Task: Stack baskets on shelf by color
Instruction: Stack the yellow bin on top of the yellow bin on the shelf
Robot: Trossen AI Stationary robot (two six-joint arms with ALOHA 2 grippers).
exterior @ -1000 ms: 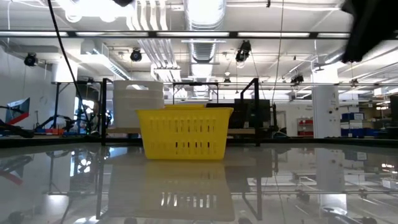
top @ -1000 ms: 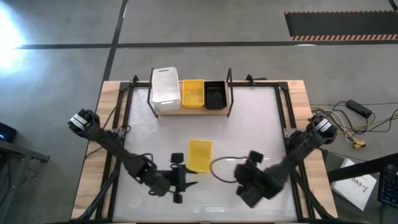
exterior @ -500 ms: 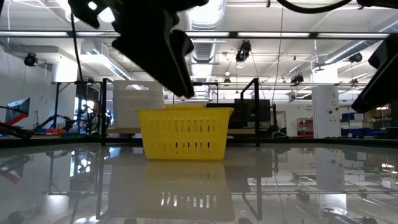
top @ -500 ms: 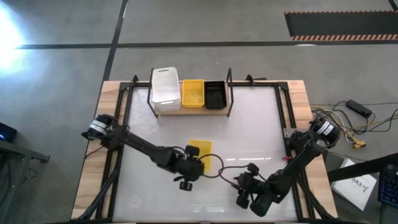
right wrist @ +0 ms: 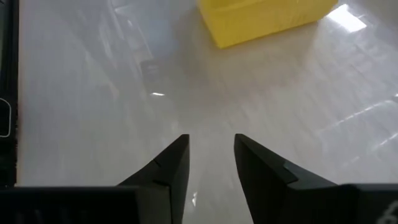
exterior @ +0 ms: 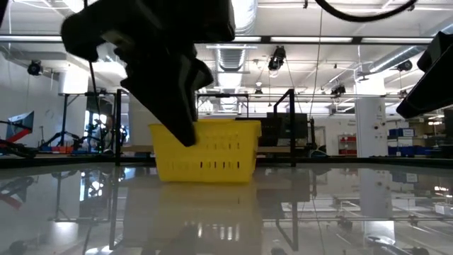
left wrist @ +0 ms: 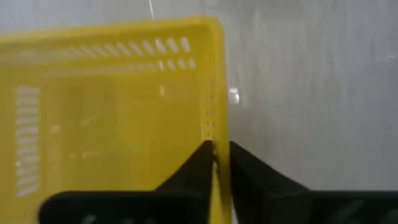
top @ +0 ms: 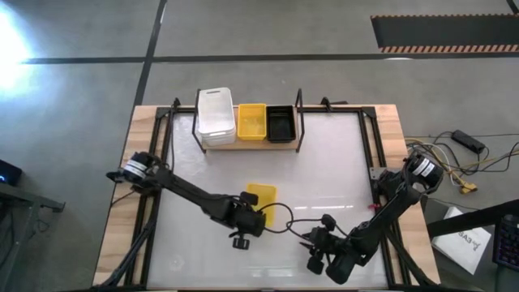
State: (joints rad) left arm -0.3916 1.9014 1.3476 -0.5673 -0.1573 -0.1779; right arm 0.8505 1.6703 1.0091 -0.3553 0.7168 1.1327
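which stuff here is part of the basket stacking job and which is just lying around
Part of the job:
- loose yellow basket, its wall pinched by the left gripper
- shelf with white stack, yellow basket, black basket

Just lying about:
- cables and paper off the table's right edge

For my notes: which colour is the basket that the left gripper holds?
Yellow basket, pinched at its wall by the left gripper; clearest in the left wrist view.

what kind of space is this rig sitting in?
Probably an industrial lab or workshop: exposed ceiling ducts and strip lights overhead, a bare concrete floor with hazard-striped matting, and racks of equipment behind the white table.
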